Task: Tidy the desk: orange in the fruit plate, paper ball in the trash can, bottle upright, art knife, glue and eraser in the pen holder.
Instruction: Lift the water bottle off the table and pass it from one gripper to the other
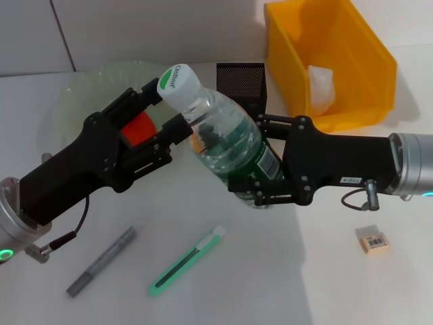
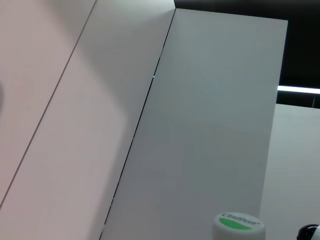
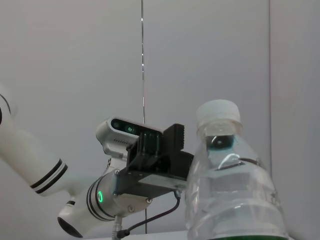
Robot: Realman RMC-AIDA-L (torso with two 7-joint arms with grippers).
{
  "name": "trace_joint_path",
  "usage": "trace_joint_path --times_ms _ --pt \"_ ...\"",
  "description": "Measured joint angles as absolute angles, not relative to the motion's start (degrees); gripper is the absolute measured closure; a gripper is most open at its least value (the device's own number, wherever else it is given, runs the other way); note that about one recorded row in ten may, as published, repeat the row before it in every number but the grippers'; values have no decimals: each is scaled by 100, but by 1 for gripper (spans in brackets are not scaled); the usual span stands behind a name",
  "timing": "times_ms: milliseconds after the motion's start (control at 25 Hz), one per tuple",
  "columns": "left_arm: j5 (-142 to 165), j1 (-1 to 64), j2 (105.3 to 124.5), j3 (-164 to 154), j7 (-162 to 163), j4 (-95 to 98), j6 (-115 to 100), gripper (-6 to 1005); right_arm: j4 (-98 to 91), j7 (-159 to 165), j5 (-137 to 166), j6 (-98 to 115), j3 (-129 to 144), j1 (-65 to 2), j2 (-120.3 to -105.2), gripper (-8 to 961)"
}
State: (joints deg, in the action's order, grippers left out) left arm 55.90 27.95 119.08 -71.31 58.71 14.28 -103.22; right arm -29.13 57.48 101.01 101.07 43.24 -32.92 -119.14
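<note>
bottle (image 1: 226,142) held above mid-table, long axis near upright, cap tipped toward far-left corner | right claw (image 1: 260,183) pinching its labelled lower body | left claw (image 1: 162,115) spread beside the neck, not touching | next judged: left claw closes around the cap

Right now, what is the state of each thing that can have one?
Clear plastic water bottle: capped, tilted, lifted off the table.
Right gripper: shut on bottle's body.
Left gripper: at bottle's neck.
Green art knife: lying flat on table.
Yellow bin: holds white paper ball.
</note>
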Motion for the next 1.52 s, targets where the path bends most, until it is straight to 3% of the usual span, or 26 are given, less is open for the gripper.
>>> trace_joint_path --times_ms 1280,1520 --pt "5554 3055 11918 -7114 5989 1327 -10172 189 -2522 5679 10115 9788 4628 -3666 -11927 191" --pt "5556 3068 11918 -7081 5939 1327 -10139 400 -2522 5667 10116 9786 4631 -3674 -11935 192"
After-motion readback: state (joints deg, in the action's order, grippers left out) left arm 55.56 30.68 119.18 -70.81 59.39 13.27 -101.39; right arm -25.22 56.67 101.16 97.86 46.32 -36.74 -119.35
